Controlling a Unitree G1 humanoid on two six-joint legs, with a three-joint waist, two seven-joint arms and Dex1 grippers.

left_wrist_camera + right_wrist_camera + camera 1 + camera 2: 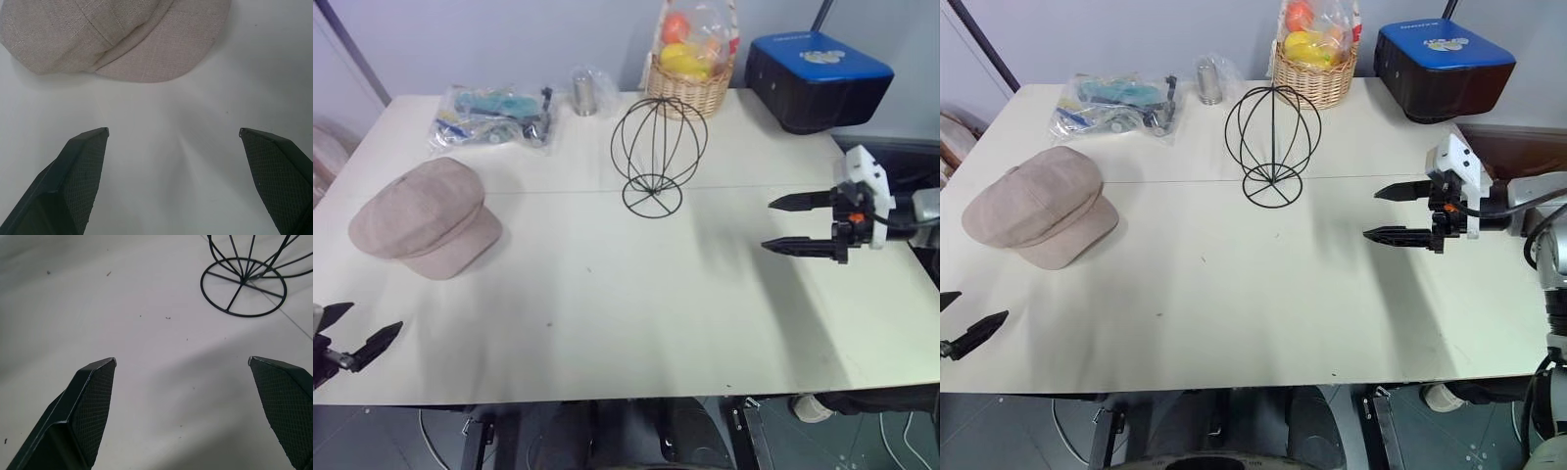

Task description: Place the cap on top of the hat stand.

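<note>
**Pinkish-beige cap untouched, stand bare — task not yet begun**

Pinkish-beige soft fabric cap [426, 217], puffy panelled crown and short brim, lies flat on the white table [636, 304], on its left half. The thin black wire hat stand [658, 155], an open globe on a small ring base, stands upright near the table's middle, toward the far edge and well apart from the cap. Nothing sits on it.

The left gripper [354, 333] hovers at the near left table edge with its black fingers spread wide, empty; its wrist view shows the cap's brim just ahead, not touched. The right gripper [1400, 213] hangs over the right side of the table, fingers apart and empty, pointing toward the stand's base without contact.

Judgement: no step is complete. Left to do: grasp the cap, lift it, carry it over to the stand, set it on the globe.
</note>
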